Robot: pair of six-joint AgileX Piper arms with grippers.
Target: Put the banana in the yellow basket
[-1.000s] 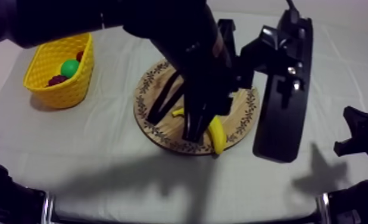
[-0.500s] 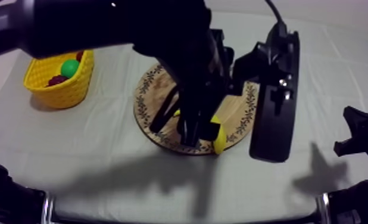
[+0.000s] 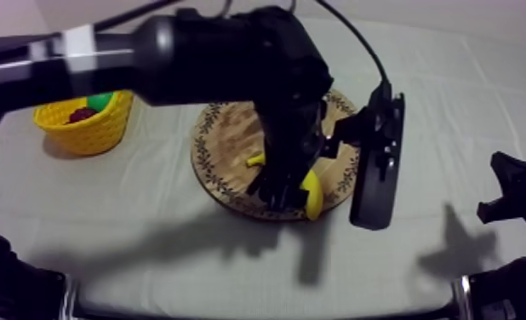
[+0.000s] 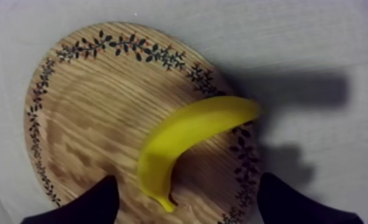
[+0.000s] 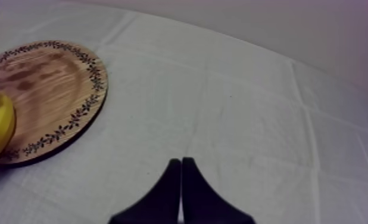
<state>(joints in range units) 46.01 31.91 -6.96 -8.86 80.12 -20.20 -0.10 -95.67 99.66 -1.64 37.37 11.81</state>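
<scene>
Left gripper [image 4: 185,180]: fingers [image 4: 97,202] spread wide, one either side of the banana [image 4: 186,134]. The banana lies on the wooden board [image 4: 91,107], its far end over the patterned rim. Right gripper [image 5: 181,164] is pinched closed on nothing above the cloth [image 5: 252,119] beside the board. The yellow basket [image 3: 92,132] is well apart.

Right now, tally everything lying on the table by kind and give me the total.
Toy fruit: 4 (banana on the board; green fruit, grapes and a red fruit in the basket)
Basket: 1 (yellow basket)
Board: 1 (wooden board)
Total: 6
</scene>
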